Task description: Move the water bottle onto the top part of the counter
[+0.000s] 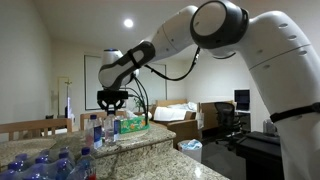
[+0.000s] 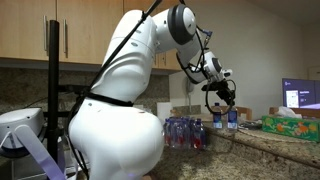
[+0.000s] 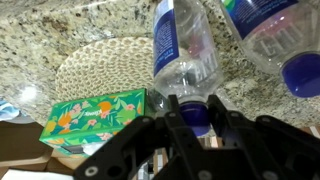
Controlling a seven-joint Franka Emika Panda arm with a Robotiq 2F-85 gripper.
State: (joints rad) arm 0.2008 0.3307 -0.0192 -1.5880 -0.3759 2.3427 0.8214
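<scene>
In the wrist view the water bottle (image 3: 185, 55), clear plastic with a blue cap, stands upright over speckled granite. My gripper (image 3: 195, 115) has a finger pressed to each side of the cap and is shut on it. A second bottle much like it (image 3: 275, 45) stands close beside. In both exterior views the gripper (image 1: 112, 100) (image 2: 222, 95) hangs just over the two bottles (image 1: 97, 128) (image 2: 217, 118) at the raised granite ledge (image 1: 150, 135) (image 2: 280, 135). I cannot tell whether the held bottle's base touches the ledge.
A green tissue box (image 3: 95, 115) (image 1: 130, 124) and a round woven mat (image 3: 105, 65) lie next to the bottles. A pack of several bottles (image 2: 185, 130) (image 1: 40, 165) sits on the lower counter. A dark grey packet (image 2: 290, 121) lies on the ledge.
</scene>
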